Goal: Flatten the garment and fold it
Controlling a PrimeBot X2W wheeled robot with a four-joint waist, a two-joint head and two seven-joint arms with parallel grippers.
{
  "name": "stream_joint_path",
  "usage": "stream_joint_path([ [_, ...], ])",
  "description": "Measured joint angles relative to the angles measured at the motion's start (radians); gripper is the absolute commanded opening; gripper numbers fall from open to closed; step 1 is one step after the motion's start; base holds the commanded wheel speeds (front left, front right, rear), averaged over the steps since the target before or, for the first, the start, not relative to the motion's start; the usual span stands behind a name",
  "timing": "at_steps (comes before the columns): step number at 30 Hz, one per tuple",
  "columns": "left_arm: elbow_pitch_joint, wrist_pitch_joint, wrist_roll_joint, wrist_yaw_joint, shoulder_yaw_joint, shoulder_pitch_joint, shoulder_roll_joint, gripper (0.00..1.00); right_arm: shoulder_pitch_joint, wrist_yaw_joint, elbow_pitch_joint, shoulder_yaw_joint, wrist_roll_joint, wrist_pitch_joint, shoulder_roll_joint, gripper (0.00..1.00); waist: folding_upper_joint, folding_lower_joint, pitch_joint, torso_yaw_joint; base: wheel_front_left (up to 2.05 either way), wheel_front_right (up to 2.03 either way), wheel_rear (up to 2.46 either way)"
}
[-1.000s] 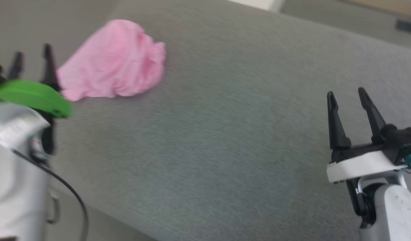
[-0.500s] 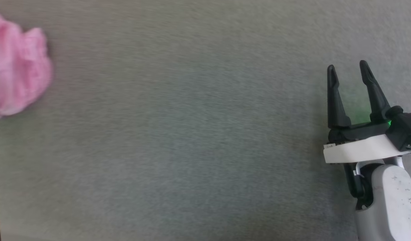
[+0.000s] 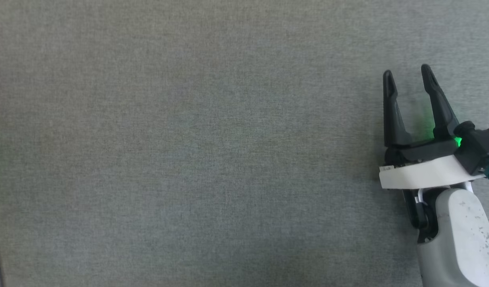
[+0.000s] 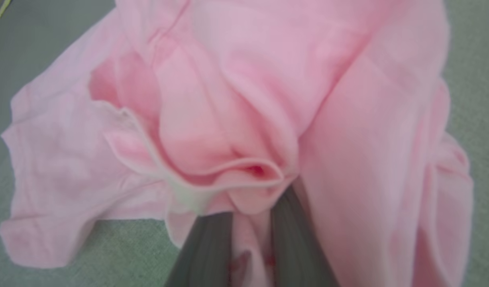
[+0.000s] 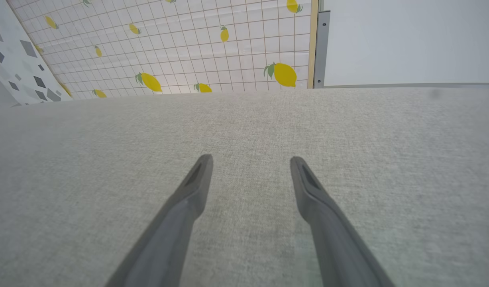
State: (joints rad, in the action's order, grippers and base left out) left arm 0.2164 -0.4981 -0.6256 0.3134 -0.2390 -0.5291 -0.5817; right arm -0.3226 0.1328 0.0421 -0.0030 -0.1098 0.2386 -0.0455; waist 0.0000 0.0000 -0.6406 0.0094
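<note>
Head cam has panned right over the last second (camera move, not cloth move). The light-pink, wrinkled soft cloth garment (image 4: 236,79) went from upper left of that view to its left edge half a second ago. It now looks out over the flat grey woven fabric surface (image 3: 188,159).

Left gripper (image 4: 252,207): fingers close together and buried in a bunched fold, cloth pinched between them. I read it as clenched on the garment (tips hidden under the fold, so not fully certain).

The garment is crumpled in a heap on the grey surface, right at the left gripper. A pale gathered edge (image 4: 160,167) curls through the middle. Not flat, no fold started.

Right gripper (image 3: 407,71): fingers spread and empty, low over bare grey surface at the right and well apart from the cloth. Lower than a second ago, and shifted and turned, still open.

Meaning: my guess is the pan lines up clear space for dragging the garment in and spreading it. We're early in the flatten stage. The right gripper needs a second corner before any real spreading.
</note>
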Motion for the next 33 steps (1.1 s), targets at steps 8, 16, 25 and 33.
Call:
stream_joint_path([
  [8,0.018,0.513,0.184,-0.042,0.069,-0.036,0.042,0.0,0.074,0.0,0.067,-0.025,-0.006,0.001,-0.004,1.0,0.0,0.0,0.105,-0.006,0.0,0.0,0.0],
  [16,-0.001,0.716,0.252,-0.127,0.184,-0.109,0.076,0.0,0.171,0.0,0.08,-0.04,-0.016,-0.007,-0.004,1.0,0.0001,-0.0001,0.291,0.016,0.0,0.0,0.0],
  [25,-0.037,0.724,0.28,-0.226,0.397,-0.194,0.228,0.0,0.238,0.0,0.053,-0.055,-0.02,-0.037,-0.004,1.0,0.0,-0.0001,0.483,0.024,0.0,0.0,0.0],
  [33,0.04,0.659,0.238,-0.321,0.588,-0.21,0.413,0.0,0.263,0.0,0.021,-0.057,-0.02,-0.068,-0.004,1.0,0.0001,-0.0001,0.564,-0.031,0.0,0.0,0.0],
])
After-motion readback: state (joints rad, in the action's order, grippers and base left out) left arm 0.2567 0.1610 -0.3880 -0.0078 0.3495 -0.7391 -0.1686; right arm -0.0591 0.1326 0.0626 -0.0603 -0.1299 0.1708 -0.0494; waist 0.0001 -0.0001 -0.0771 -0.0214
